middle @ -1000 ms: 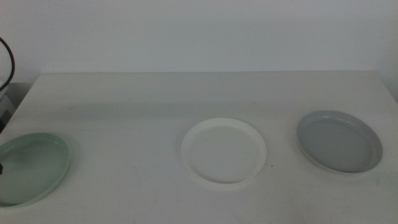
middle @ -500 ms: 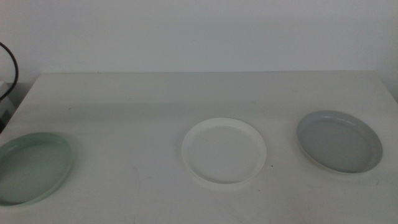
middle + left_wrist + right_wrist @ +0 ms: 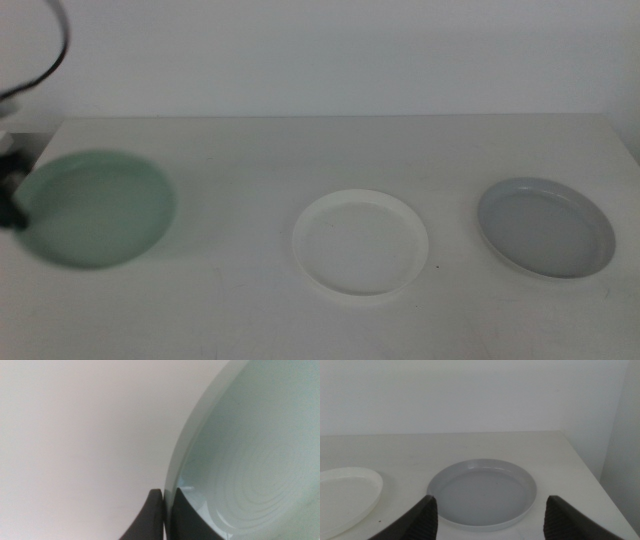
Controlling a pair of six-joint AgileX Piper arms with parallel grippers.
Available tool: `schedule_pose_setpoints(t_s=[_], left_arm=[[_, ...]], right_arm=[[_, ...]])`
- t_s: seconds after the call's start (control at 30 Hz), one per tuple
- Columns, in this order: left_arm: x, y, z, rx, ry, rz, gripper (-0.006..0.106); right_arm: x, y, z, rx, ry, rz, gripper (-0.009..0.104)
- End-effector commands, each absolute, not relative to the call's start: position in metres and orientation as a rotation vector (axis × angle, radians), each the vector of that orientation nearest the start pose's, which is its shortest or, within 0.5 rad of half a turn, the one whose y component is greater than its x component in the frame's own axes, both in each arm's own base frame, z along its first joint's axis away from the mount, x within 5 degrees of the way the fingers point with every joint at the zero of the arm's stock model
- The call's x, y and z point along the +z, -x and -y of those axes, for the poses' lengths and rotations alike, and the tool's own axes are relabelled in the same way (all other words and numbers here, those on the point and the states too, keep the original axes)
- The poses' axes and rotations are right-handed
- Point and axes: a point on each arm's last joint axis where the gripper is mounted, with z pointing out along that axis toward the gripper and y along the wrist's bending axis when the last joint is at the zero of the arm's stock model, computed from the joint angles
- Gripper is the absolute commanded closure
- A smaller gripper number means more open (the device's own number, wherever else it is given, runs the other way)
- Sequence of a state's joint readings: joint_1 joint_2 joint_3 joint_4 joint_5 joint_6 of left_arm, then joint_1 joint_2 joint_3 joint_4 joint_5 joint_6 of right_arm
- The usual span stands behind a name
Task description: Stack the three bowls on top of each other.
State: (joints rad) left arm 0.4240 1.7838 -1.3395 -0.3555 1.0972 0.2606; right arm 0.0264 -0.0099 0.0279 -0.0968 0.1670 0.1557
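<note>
- Counting three bowls in all, one of each colour: a white bowl (image 3: 361,243), a grey bowl (image 3: 545,227) and a mint green bowl (image 3: 97,208).
- Nearest sits the white bowl, flat on the desk (image 3: 320,150) at about the middle, well apart from the other two.
- To its right and slightly farther back the grey bowl (image 3: 483,492) lies flat on the desk, close to the right edge.
- The right gripper (image 3: 490,517) hangs just in front of the grey bowl on its near side, with its two dark jaws spread wide, holding nothing and touching nothing; the white bowl's rim (image 3: 347,492) shows off to its left.
- At the far left the mint green bowl appears blurred and tilted, its inside turned toward the camera, raised off the desk with a soft shadow beneath it.
- The left gripper (image 3: 165,510) pinches the rim of the mint green bowl (image 3: 250,460), one jaw outside the rim and one inside, pressed close on it.
- A dark cable (image 3: 45,60) curves at the far left corner, above that bowl.
- Behind the desk rises a plain pale wall (image 3: 320,50).
- Between the bowls only bare desk shows, so nothing blocks the white bowl.
</note>
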Motion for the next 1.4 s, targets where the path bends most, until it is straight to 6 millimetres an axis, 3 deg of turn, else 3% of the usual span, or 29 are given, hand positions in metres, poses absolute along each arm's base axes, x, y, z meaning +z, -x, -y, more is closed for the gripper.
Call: schedule_pose_setpoints(t_s=[0.0,0.17,0.37,0.57,0.73,1.0,1.37], left_arm=[[0.285,-0.335,-0.086,-0.426,0.392,-2.754,0.1],[0.305,-0.35,-0.01,-0.526,0.241,-2.743,0.1],[0.301,-0.362,0.083,-0.612,0.052,-2.743,0.1],[0.29,-0.368,0.154,-0.674,-0.121,-2.766,0.1],[0.276,-0.376,0.193,-0.698,-0.214,-2.783,0.1],[0.247,-0.385,0.203,-0.688,-0.214,-2.84,0.1],[0.231,-0.392,0.206,-0.698,-0.199,-2.852,0.099]], right_arm=[[0.2,-0.055,-0.001,0.042,-0.012,-1.554,0.041],[0.2,-0.055,-0.001,0.042,-0.012,-1.554,0.041],[0.2,-0.055,-0.001,0.042,-0.012,-1.554,0.041],[0.2,-0.055,-0.001,0.042,-0.012,-1.554,0.041],[0.2,-0.055,-0.001,0.042,-0.012,-1.554,0.041],[0.2,-0.055,-0.001,0.042,-0.012,-1.554,0.041],[0.2,-0.055,-0.001,0.042,-0.012,-1.554,0.041]])
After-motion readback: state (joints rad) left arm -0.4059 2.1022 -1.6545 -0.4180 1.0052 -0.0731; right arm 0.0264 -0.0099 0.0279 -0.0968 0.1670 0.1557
